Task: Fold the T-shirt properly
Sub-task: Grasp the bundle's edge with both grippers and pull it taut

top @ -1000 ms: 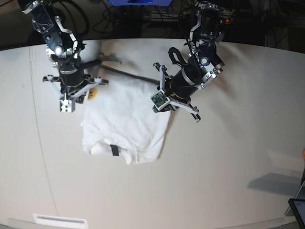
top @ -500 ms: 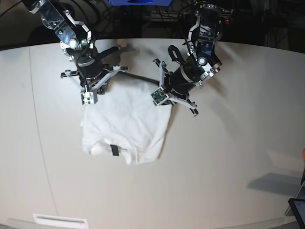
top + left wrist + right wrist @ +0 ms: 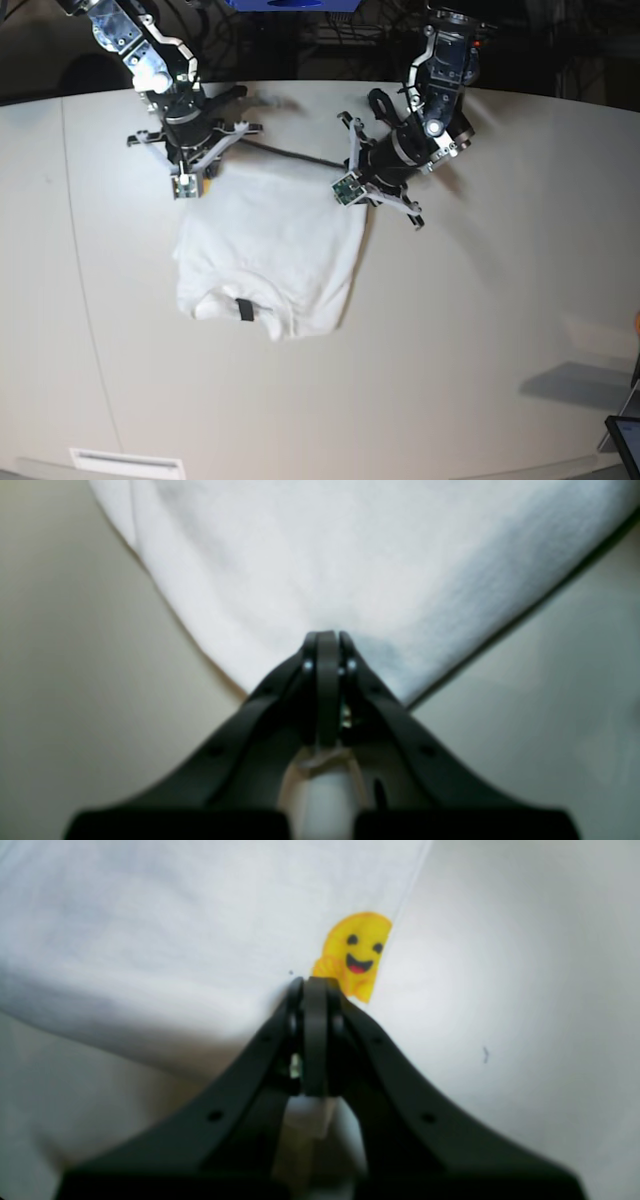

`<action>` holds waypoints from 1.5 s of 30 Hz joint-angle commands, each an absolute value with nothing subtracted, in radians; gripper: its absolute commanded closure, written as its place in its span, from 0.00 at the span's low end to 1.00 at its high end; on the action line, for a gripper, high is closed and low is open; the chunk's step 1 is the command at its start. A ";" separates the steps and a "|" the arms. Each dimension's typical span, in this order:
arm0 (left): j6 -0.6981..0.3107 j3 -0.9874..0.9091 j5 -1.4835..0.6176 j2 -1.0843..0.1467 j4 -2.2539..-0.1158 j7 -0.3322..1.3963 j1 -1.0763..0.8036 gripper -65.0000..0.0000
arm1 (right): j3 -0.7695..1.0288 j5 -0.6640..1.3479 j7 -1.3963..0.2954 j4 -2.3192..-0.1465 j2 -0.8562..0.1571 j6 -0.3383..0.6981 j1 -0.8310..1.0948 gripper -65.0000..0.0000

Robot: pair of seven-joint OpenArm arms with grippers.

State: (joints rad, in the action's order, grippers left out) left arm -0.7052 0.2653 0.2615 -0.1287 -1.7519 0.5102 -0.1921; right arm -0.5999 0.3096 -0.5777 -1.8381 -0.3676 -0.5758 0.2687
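We see both tools, left and right, clamped tight on the T-shirt, 1 far corner each, to steer the fold across the worktop.

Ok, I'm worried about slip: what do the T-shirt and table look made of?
T-shirt: soft white knit, likely cotton; matte, fine ribbed weave visible in the left wrist view, drapes in folds. Table: smooth, pale, hard surface with a faint sheen, possibly laminate; hard to tell.
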 commanded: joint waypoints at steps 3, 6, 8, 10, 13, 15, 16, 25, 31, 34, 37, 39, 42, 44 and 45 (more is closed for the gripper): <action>-0.698 0.262 0.282 -0.140 -1.724 0.535 -0.191 1.00 | -0.598 0.311 -0.591 -1.799 -0.375 -0.585 0.266 1.00; -0.698 0.262 0.282 -0.140 -1.681 0.533 -0.191 1.00 | -0.596 0.311 -0.591 -1.793 -0.374 -0.585 0.266 1.00; -0.698 0.262 0.278 -0.140 -1.667 0.533 -0.191 1.00 | -0.593 0.311 -0.591 -1.793 -0.375 -0.585 0.266 1.00; -0.698 0.262 0.277 -0.140 -1.669 0.532 -0.191 1.00 | -0.593 0.311 -0.591 -1.793 -0.378 -0.585 0.266 1.00; -0.698 0.260 0.278 -0.139 -1.710 0.535 -0.191 1.00 | -0.591 0.311 -0.591 -1.796 -0.381 -0.585 0.266 1.00; -0.698 0.260 0.277 -0.139 -1.771 0.538 -0.194 1.00 | -0.591 0.311 -0.591 -1.804 -0.383 -0.585 0.263 1.00; -0.698 0.260 0.278 -0.139 -1.801 0.538 -0.200 1.00 | -0.591 0.311 -0.595 -1.813 -0.383 -0.585 0.260 1.00; -0.698 0.243 0.282 -0.133 -1.986 0.619 -0.183 1.00 | -0.590 0.311 -0.599 -1.952 -0.423 -0.585 0.189 1.00; -0.641 0.127 0.277 -0.134 -1.960 0.618 -0.183 1.00 | -0.470 0.311 -0.601 -1.954 -0.421 -0.585 0.197 1.00; -0.641 0.079 0.277 -0.139 -1.919 0.616 -0.189 1.00 | -0.392 0.311 -0.598 -1.954 -0.418 -0.585 0.228 1.00; -0.641 0.054 0.277 -0.140 -1.863 0.613 -0.191 1.00 | -0.334 0.311 -0.596 -1.952 -0.418 -0.582 0.243 1.00; -0.641 0.059 0.277 -0.140 -1.827 0.613 -0.185 1.00 | -0.302 0.311 -0.599 -1.952 -0.418 -0.581 0.245 1.00; -0.641 0.064 0.277 -0.133 -1.799 0.611 -0.180 1.00 | -0.286 0.314 -0.598 -1.936 -0.415 -0.579 0.255 1.00; -0.639 0.101 0.277 -0.133 -1.796 0.611 -0.179 1.00 | -0.288 0.315 -0.596 -1.906 -0.409 -0.579 0.257 1.00; -0.639 0.111 0.277 -0.133 -1.794 0.611 -0.179 1.00 | -0.288 0.315 -0.596 -1.890 -0.397 -0.579 0.257 1.00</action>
State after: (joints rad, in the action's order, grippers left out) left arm -0.6476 0.1139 0.2840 -0.1303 -1.7798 0.6327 -0.1879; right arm -0.2920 0.3218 -0.6182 -1.8751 -0.3923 -0.5766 0.2634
